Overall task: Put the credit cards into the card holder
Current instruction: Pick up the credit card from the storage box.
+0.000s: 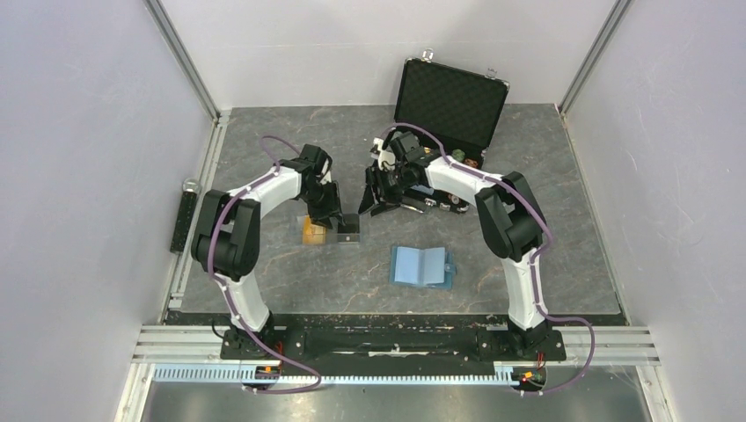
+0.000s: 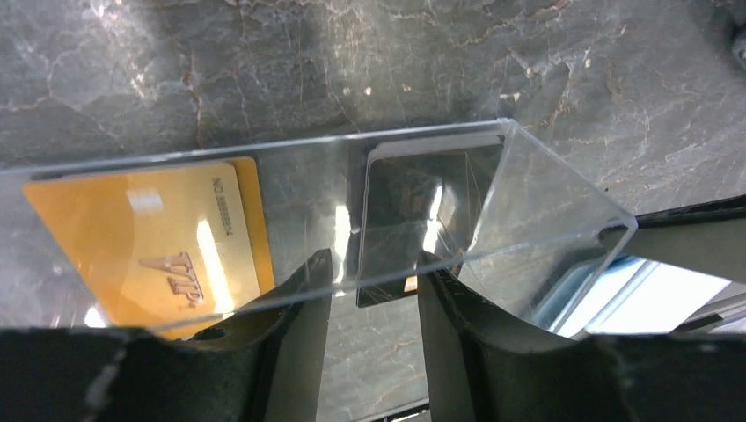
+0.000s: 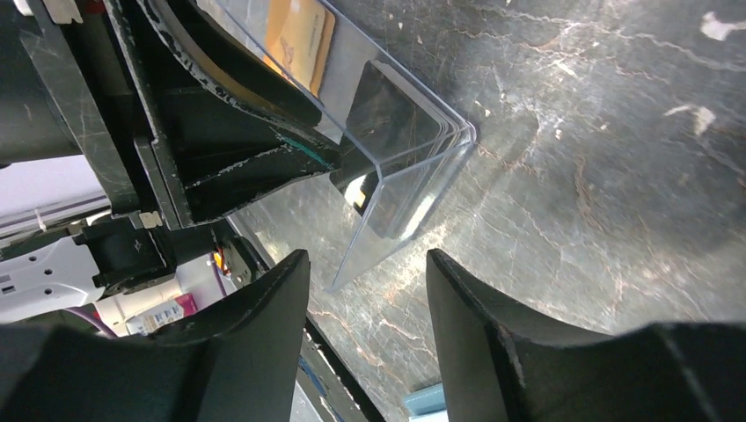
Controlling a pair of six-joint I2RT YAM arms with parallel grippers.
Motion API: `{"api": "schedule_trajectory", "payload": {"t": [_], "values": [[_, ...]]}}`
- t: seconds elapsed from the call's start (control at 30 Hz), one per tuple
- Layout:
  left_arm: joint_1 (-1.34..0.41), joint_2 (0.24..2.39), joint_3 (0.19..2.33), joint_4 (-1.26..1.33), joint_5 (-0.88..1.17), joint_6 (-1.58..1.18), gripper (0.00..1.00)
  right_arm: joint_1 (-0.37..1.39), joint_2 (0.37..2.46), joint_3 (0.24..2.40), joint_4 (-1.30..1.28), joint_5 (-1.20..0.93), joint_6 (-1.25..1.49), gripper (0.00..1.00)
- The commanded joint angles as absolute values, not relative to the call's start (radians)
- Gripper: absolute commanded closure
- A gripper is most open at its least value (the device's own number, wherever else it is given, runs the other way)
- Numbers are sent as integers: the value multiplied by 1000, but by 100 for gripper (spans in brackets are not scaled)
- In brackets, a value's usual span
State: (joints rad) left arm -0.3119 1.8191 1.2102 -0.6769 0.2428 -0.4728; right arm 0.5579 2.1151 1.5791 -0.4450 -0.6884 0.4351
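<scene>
An orange-gold credit card (image 2: 145, 237) and a black credit card (image 2: 413, 211) lie flat inside a clear plastic case (image 2: 545, 202) on the dark marbled table. A pale edge shows round the black card. My left gripper (image 2: 374, 264) is open, its fingertips at the case's near edge and the black card's corner just ahead of the gap. My right gripper (image 3: 368, 259) is open and empty, a little short of the case's corner (image 3: 413, 202). The teal-blue card holder (image 1: 420, 265) lies open in front of the right arm, apart from both grippers.
A big black metal-edged case (image 1: 450, 101) stands open at the back right, with small items at its foot behind the right arm. A black bar-shaped object (image 1: 185, 215) lies along the left rail. White walls close in the table.
</scene>
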Motion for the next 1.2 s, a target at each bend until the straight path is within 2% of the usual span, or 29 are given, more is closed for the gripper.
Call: {"api": "schedule_trajectory", "payload": {"t": [0.0,0.1,0.2,0.37,0.5,0.67,0.77,0.9,1.17], "values": [[-317,1870,1274,-678,248,-425,55,573,2157,1637,-434,-726,466,51],[-322,1910,1286,-672,283,-415,62,575,2166,1641,-443,-729,461,56],[-334,1936,1292,-673,296,-410,66,575,2170,1639,-443,-735,461,58],[-356,1937,1295,-673,298,-409,80,576,2171,1638,-446,-742,460,62],[-364,1920,1301,-673,292,-408,87,576,2173,1635,-445,-749,459,66],[-366,1883,1302,-673,263,-409,91,577,2172,1636,-445,-749,457,72],[-371,1864,1310,-680,247,-408,92,578,2171,1631,-445,-747,458,80],[-380,1862,1338,-707,222,-397,92,578,2168,1627,-445,-744,459,86],[-390,1862,1380,-713,262,-401,93,577,2166,1625,-445,-744,457,89]]}}
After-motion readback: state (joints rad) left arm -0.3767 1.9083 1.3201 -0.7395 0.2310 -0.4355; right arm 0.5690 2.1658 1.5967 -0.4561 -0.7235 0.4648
